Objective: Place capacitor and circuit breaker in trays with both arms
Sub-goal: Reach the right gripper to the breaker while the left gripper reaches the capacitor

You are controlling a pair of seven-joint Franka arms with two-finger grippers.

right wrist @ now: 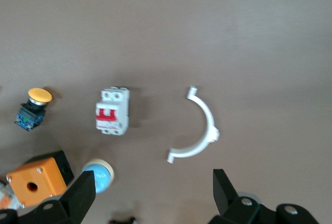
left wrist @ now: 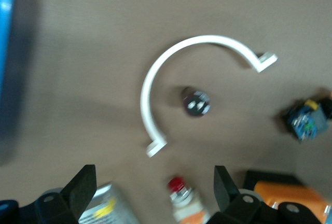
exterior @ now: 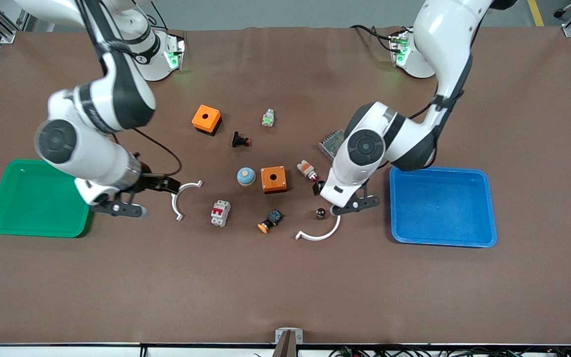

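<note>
Left hand [exterior: 326, 197] open, empty, over the counter [exterior: 285, 287] just beside the capacitor [exterior: 320, 213], which stands upright inside a white arc clip [exterior: 319, 234]. Right hand [exterior: 166, 186] open, empty; circuit breaker [exterior: 220, 213] lies flat toward mid-counter from it, long axis running near-to-far.
</note>
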